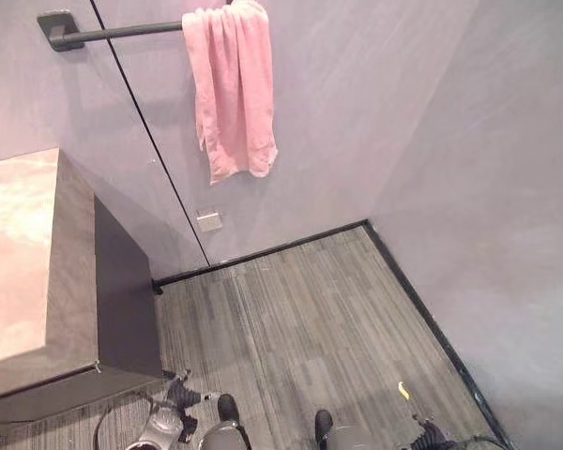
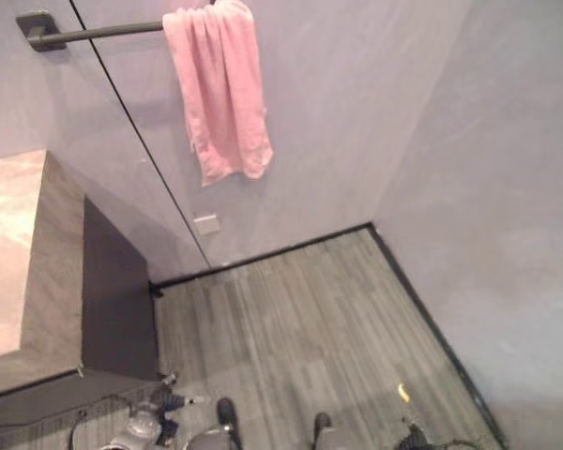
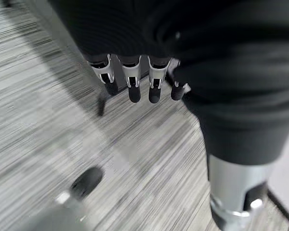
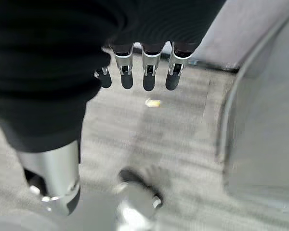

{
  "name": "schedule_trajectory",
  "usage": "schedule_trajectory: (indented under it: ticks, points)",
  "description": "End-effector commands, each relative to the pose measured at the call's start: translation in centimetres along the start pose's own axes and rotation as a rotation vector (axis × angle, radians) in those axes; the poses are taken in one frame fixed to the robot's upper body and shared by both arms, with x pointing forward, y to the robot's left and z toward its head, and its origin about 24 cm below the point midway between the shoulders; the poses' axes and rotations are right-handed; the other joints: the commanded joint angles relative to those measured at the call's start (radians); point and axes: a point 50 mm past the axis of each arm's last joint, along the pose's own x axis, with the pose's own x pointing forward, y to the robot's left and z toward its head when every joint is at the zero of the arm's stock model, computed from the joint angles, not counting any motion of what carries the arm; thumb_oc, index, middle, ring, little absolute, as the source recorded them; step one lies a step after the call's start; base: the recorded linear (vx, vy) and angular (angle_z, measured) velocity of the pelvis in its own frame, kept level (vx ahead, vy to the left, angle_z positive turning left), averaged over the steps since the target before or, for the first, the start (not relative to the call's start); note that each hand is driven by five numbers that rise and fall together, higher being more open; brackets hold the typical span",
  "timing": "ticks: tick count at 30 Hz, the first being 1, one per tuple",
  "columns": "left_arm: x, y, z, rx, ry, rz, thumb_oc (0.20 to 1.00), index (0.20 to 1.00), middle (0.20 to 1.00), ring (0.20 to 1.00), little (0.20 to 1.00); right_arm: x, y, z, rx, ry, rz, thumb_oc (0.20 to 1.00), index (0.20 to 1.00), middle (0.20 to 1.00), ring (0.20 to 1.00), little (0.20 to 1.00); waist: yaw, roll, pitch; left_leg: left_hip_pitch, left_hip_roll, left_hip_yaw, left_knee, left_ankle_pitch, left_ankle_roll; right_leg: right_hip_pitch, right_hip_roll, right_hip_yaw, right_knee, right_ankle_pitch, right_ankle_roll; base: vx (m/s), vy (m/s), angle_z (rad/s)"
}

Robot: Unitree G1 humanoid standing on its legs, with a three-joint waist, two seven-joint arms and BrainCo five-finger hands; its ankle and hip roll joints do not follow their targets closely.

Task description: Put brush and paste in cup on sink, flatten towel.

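High above our hands, a pink towel [image 1: 229,89] hangs bunched over a dark rail [image 1: 113,34] on the grey wall [image 1: 357,112], its folds gathered and its lower edge uneven. Our left hand [image 3: 135,79] hangs low over the striped grey floor [image 1: 310,319], fingers straight and relaxed, holding nothing. Our right hand [image 4: 144,72] hangs the same way, fingers loose and empty, with a small yellow scrap [image 4: 152,102] on the floor beyond its fingertips. Beside our left hand stands a counter [image 1: 19,253] with a pale stone top and dark front.
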Motion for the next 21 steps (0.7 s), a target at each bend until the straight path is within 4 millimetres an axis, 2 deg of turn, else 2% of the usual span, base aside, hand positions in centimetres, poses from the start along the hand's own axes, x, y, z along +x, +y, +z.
schedule_trajectory:
  ticks: [1, 3, 4, 5, 6, 8, 9, 10, 11, 12, 13, 14, 15, 17, 18, 19, 20, 21]
  points:
    - [-0.1, 1.7, -0.5, 0.015, -0.008, 0.046, 1.0, 1.0, 1.0, 1.0, 1.0, 0.8, -2.0, 3.1, 0.021, -0.104, -0.063, 1.0, 1.0, 1.0, 1.0, 1.0, -0.001, -0.004, 0.01, -0.048, 0.006, -0.032, 0.064, 0.031, -0.034, 0.135, -0.082, 0.049, -0.061, 0.245, 0.09, 0.1, 0.325, 0.15]
    - [-0.3, 1.4, -1.0, 0.031, 0.004, 0.028, 1.0, 1.0, 1.0, 1.0, 1.0, 0.8, -2.2, 3.5, 0.024, -0.119, -0.068, 1.0, 1.0, 1.0, 1.0, 1.0, 0.002, 0.001, 0.002, -0.019, -0.026, -0.026, 0.034, 0.018, -0.016, 0.113, -0.106, 0.031, -0.033, 0.312, 0.091, 0.08, 0.257, 0.12]
    - [-0.3, 1.4, -1.0, 0.031, 0.004, 0.028, 1.0, 1.0, 1.0, 1.0, 1.0, 0.8, -2.2, 3.4, 0.024, -0.119, -0.068, 1.0, 1.0, 1.0, 1.0, 1.0, 0.002, 0.001, 0.001, -0.019, -0.026, -0.025, 0.034, 0.018, -0.016, 0.112, -0.106, 0.032, -0.033, 0.313, 0.091, 0.07, 0.224, 0.04]
    - [-0.4, 1.1, -1.5, 0.037, 0.015, 0.012, 1.0, 1.0, 1.0, 1.0, 1.0, 0.8, -2.3, 3.5, 0.03, -0.114, -0.072, 1.0, 1.0, 1.0, 1.0, 1.0, 0.006, 0.004, 0.003, 0.003, -0.048, -0.029, 0.007, 0.009, -0.003, 0.097, -0.125, 0.005, 0.004, 0.354, 0.092, 0.07, 0.233, -0.02]
    - [-0.5, 0.9, -1.6, 0.034, 0.018, 0.007, 1.0, 1.0, 1.0, 1.0, 1.0, 0.9, -2.4, 3.5, 0.034, -0.113, -0.076, 1.0, 1.0, 1.0, 1.0, 1.0, 0.006, 0.01, 0.009, 0.013, -0.057, -0.033, 0.003, 0.004, 0.005, 0.092, -0.125, -0.001, 0.038, 0.354, 0.089, 0.1, 0.321, -0.1]
    - [-0.5, 0.8, -1.7, 0.036, 0.025, -0.004, 1.0, 1.0, 1.0, 1.0, 1.0, 0.9, -2.5, 3.7, 0.043, -0.122, -0.08, 1.0, 1.0, 1.0, 1.0, 1.0, -0.006, 0.028, 0.018, 0.029, -0.071, -0.055, -0.008, -0.002, 0.018, 0.069, -0.067, 0.053, 0.126, 0.313, 0.072, 0.07, 0.194, 0.03]
    - [-0.5, 0.8, -1.7, 0.036, 0.025, -0.004, 1.0, 1.0, 1.0, 1.0, 1.0, 0.9, -2.5, 3.7, 0.043, -0.122, -0.081, 1.0, 1.0, 1.0, 1.0, 1.0, -0.005, 0.029, 0.016, 0.026, -0.069, -0.054, -0.009, 0.0, 0.018, 0.065, -0.064, 0.055, 0.125, 0.316, 0.071, 0.07, 0.133, 0.36]
    - [-0.5, 0.7, -1.7, 0.037, 0.026, -0.008, 1.0, 1.0, 1.0, 1.0, 1.0, 0.9, -2.5, 3.8, 0.049, -0.126, -0.078, 1.0, 1.0, 1.0, 1.0, 1.0, -0.014, 0.034, 0.017, 0.035, -0.078, -0.063, -0.014, -0.005, 0.025, 0.05, -0.016, 0.09, 0.16, 0.287, 0.062, 0.09, 0.198, 0.47]
    - [-0.6, 0.6, -2.1, 0.039, 0.037, -0.014, 1.0, 1.0, 1.0, 1.0, 1.0, 0.8, -2.2, 3.8, 0.066, -0.129, -0.071, 1.0, 1.0, 1.0, 1.0, 1.0, -0.023, 0.043, 0.022, 0.055, -0.09, -0.067, -0.025, -0.012, 0.036, 0.025, 0.05, 0.093, 0.199, 0.218, 0.043, 0.13, 0.252, 0.43]
    - [-0.7, 0.5, -2.2, 0.038, 0.039, -0.018, 1.0, 1.0, 1.0, 1.0, 1.0, 0.8, -2.1, 4.0, 0.071, -0.141, -0.069, 1.0, 1.0, 1.0, 1.0, 1.0, -0.029, 0.05, 0.026, 0.067, -0.091, -0.069, -0.032, -0.014, 0.038, -0.006, 0.093, 0.095, 0.215, 0.175, 0.03, 0.12, 0.231, 0.2]
    - [-0.7, 0.5, -2.3, 0.032, 0.044, -0.017, 1.0, 1.0, 1.0, 1.0, 1.0, 0.8, -2.1, 4.0, 0.076, -0.148, -0.068, 1.0, 1.0, 1.0, 1.0, 1.0, -0.038, 0.054, 0.033, 0.082, -0.094, -0.076, -0.04, -0.018, 0.038, -0.051, 0.129, 0.089, 0.239, 0.121, 0.016, 0.08, 0.136, 0.16]
    - [-0.7, 0.5, -2.4, 0.026, 0.048, -0.016, 1.0, 1.0, 1.0, 1.0, 1.0, 0.8, -2.0, 4.3, 0.083, -0.164, -0.067, 1.0, 1.0, 1.0, 1.0, 1.0, -0.042, 0.054, 0.042, 0.097, -0.098, -0.077, -0.044, -0.023, 0.037, -0.088, 0.148, 0.064, 0.233, 0.092, 0.01, 0.08, 0.103, 0.15]
    - [-0.7, 0.5, -2.3, 0.024, 0.049, -0.015, 1.0, 1.0, 1.0, 1.0, 1.0, 0.7, -2.0, 4.5, 0.089, -0.172, -0.072, 1.0, 1.0, 1.0, 1.0, 1.0, -0.048, 0.053, 0.052, 0.116, -0.104, -0.079, -0.047, -0.032, 0.036, -0.117, 0.151, 0.035, 0.211, 0.089, 0.007, 0.08, 0.067, 0.14]
    - [-0.7, 0.3, -2.2, 0.016, 0.045, -0.018, 1.0, 1.0, 1.0, 1.0, 1.0, 0.6, -2.3, 5.0, 0.101, -0.204, -0.081, 1.0, 1.0, 1.0, 1.0, 1.0, -0.067, 0.049, 0.071, 0.15, -0.117, -0.088, -0.039, -0.057, 0.033, -0.17, 0.145, 0.017, 0.147, 0.126, 0.013, 0.1, 0.026, 0.0]
    - [-0.7, 0.3, -2.2, 0.016, 0.045, -0.018, 1.0, 1.0, 1.0, 1.0, 1.0, 0.6, -2.3, 5.0, 0.101, -0.204, -0.081, 1.0, 1.0, 1.0, 1.0, 1.0, -0.068, 0.049, 0.072, 0.15, -0.117, -0.089, -0.039, -0.057, 0.033, -0.17, 0.145, 0.017, 0.147, 0.126, 0.013, 0.14, 0.005, 0.1]
    - [-0.7, 0.2, -2.1, 0.012, 0.042, -0.019, 1.0, 1.0, 1.0, 1.0, 1.0, 0.6, -2.4, 5.0, 0.111, -0.207, -0.084, 1.0, 1.0, 1.0, 1.0, 1.0, -0.077, 0.045, 0.08, 0.166, -0.125, -0.094, -0.03, -0.073, 0.03, -0.196, 0.135, 0.012, 0.089, 0.152, 0.02, 0.24, -0.023, 0.17]
    - [-0.6, 0.1, -1.8, 0.006, 0.032, -0.019, 1.0, 1.0, 1.0, 1.0, 1.0, 0.5, -2.6, 5.3, 0.108, -0.224, -0.089, 1.0, 1.0, 1.0, 1.0, 1.0, -0.091, 0.034, 0.088, 0.194, -0.136, -0.096, -0.019, -0.095, 0.023, -0.227, 0.097, -0.01, 0.006, 0.202, 0.037, 0.33, -0.044, 0.15]
    - [-0.6, 0.0, -1.6, 0.002, 0.026, -0.022, 1.0, 1.0, 1.0, 1.0, 1.0, 0.5, -2.6, 5.3, 0.106, -0.228, -0.09, 1.0, 1.0, 1.0, 1.0, 1.0, -0.097, 0.031, 0.093, 0.206, -0.14, -0.105, -0.007, -0.107, 0.02, -0.227, 0.078, -0.017, -0.039, 0.224, 0.044, 0.25, -0.042, 0.51]
